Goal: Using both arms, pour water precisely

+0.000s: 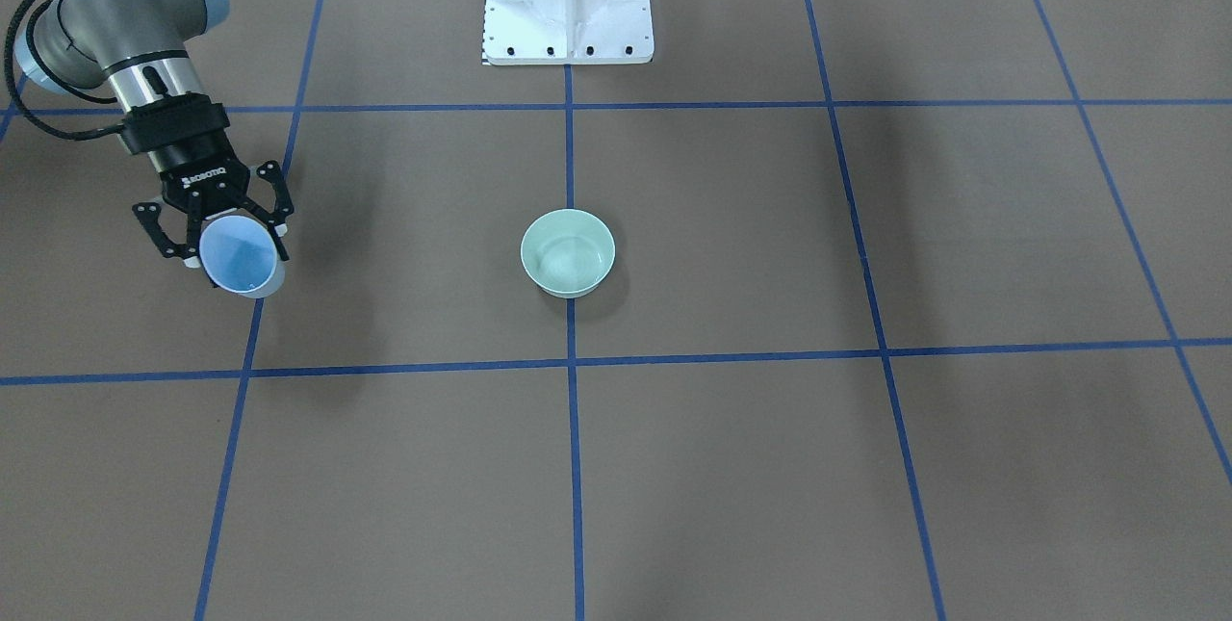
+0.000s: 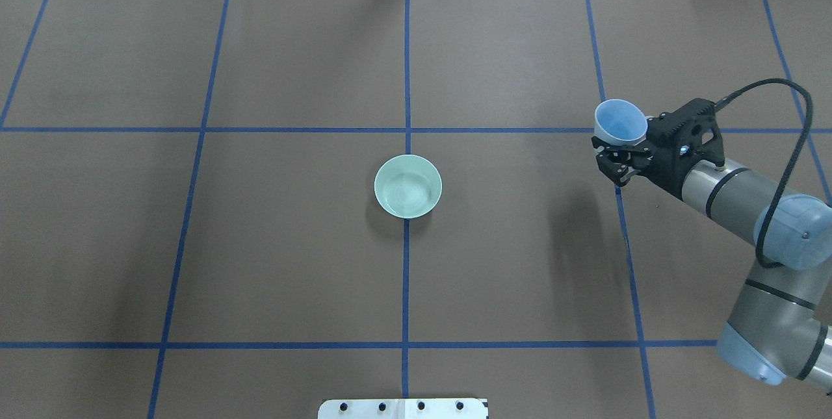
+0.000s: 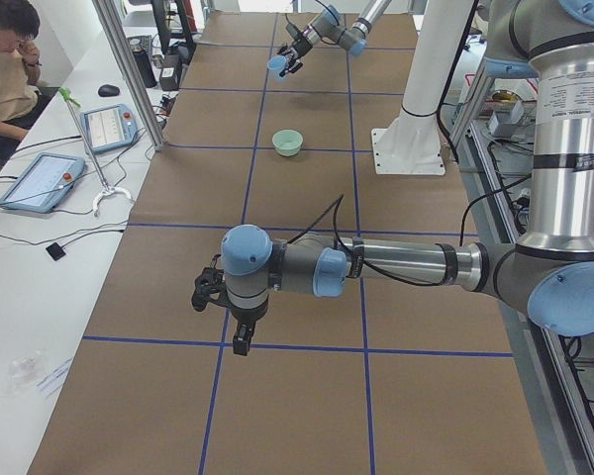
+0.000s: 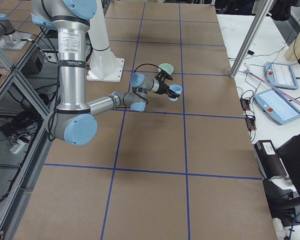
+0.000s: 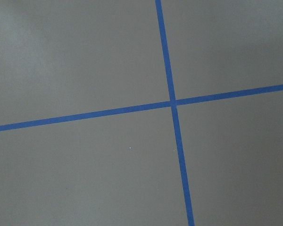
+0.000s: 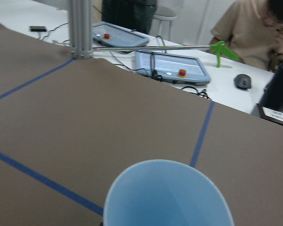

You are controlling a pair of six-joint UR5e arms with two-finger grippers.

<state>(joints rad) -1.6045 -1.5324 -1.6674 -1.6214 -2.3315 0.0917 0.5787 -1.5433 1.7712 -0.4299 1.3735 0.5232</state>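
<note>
Right claw (image 1: 237, 253) clamped round a light-blue plastic cup (image 2: 621, 121). The cup is tilted and held above the brown paper-covered bench (image 1: 770, 467), well apart from the pale green round bowl (image 1: 568, 253) at centre. No water shows inside the bowl. Left claw (image 3: 204, 294) hangs low over the bench, well apart from both; it is fully open.

I observed a brown table (image 2: 286, 256) gridded with blue tape (image 2: 292, 129). A pale green bowl (image 2: 408, 186) stood centrally on a tape line, with a white pedestal base (image 1: 568, 0) at the robot's edge.
</note>
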